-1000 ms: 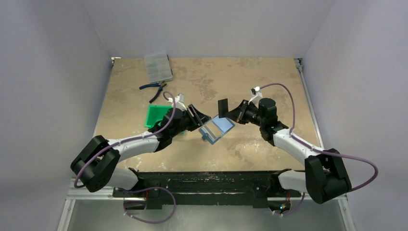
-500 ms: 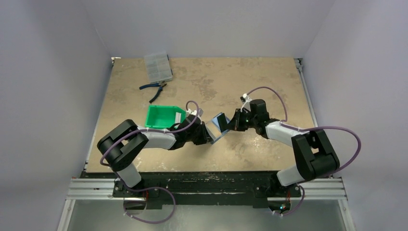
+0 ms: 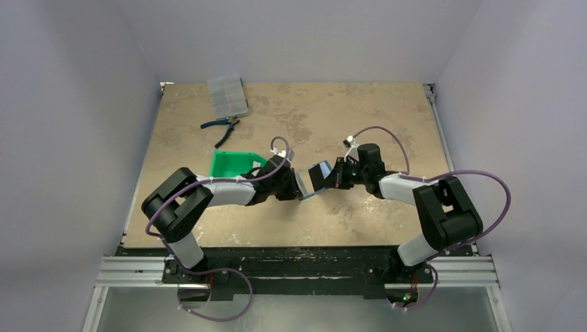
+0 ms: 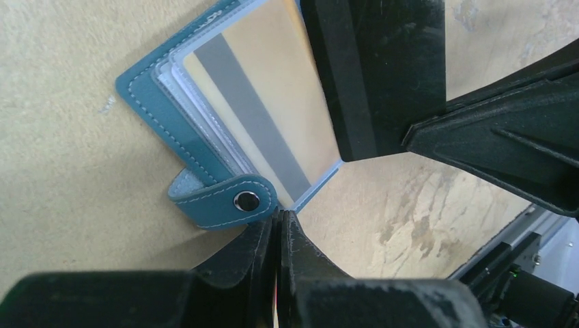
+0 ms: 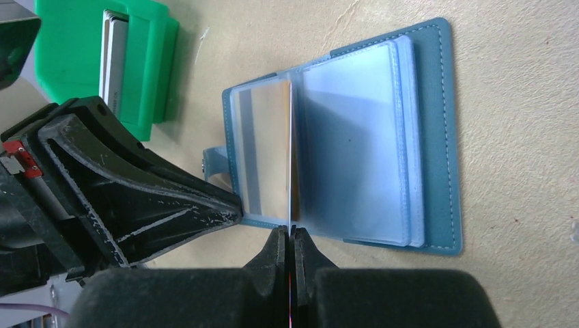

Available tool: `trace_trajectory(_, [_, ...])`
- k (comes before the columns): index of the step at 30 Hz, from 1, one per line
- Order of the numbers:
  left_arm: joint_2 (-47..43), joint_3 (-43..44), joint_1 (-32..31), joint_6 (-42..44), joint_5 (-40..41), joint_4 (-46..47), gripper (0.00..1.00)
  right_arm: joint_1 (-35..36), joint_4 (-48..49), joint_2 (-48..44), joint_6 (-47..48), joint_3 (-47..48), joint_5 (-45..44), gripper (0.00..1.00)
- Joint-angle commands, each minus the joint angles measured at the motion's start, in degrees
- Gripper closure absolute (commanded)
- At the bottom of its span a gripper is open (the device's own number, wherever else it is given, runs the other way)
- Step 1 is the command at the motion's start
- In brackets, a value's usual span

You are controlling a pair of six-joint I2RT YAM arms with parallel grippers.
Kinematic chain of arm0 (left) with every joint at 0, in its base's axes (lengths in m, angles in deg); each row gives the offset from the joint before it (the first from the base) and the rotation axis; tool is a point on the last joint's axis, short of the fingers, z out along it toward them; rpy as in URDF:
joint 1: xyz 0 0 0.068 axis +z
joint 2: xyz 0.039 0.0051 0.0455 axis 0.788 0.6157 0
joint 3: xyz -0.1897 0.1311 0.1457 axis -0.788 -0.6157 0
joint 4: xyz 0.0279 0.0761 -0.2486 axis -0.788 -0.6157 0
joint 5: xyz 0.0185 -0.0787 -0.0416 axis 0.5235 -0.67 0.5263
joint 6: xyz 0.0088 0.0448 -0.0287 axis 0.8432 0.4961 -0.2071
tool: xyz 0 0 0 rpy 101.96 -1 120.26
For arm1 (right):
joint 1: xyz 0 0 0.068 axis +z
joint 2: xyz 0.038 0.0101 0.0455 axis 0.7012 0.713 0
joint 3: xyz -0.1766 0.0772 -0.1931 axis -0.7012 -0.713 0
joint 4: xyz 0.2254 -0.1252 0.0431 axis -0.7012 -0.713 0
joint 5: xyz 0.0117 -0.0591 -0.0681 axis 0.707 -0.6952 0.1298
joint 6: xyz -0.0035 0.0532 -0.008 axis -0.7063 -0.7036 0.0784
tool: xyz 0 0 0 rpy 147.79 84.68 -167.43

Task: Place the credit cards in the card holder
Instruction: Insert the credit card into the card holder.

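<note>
Card holder: the card holder (image 3: pixel 313 178) lies open on the table (image 3: pixel 360 117), near the middle, between the two grippers and just right of the green tray (image 3: pixel 225 166).
Left gripper: the left gripper (image 4: pixel 280 217) has its fingers pressed together. The tips touch the holder's lower edge beside the clasp tab (image 4: pixel 225 201). I cannot tell if the edge is pinched between them.
Right gripper: the right gripper (image 5: pixel 291 238) is clamped on a thin black card, which stands on edge at the fold.
Only from above: both arms reach inward and meet over the holder. A clear compartment box (image 3: pixel 227 95) and blue-handled pliers (image 3: pixel 221 126) lie close together at the far left.
Only in the left wrist view: the tab carries a round metal snap. White stitching runs along the teal cover.
Only in the right wrist view: the pale credit cards (image 5: pixel 114 61) stand on edge inside the green tray. The right half of the holder is a stack of cloudy blue sleeves.
In both wrist views: a tan striped card (image 4: pixel 256 102) sits in a clear sleeve on the clasp side, with a grey stripe along its length.
Writing: the cards and the holder are too blurred to read in every view.
</note>
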State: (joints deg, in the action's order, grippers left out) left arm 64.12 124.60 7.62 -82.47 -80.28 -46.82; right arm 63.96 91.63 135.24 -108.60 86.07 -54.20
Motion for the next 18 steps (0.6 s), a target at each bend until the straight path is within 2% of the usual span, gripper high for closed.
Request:
trace_trajectory(1, [1.87,0.66,0.99,6.08,6.90,-10.46,0.99,-0.02,3.52,-0.12,-1.45,0.18,-0.08,1.00])
trace_trajectory(18, [2.67,0.19,1.31,6.58,6.47,-10.06,1.00,-0.50,2.92,1.96,-2.27,2.13,-2.23,1.00])
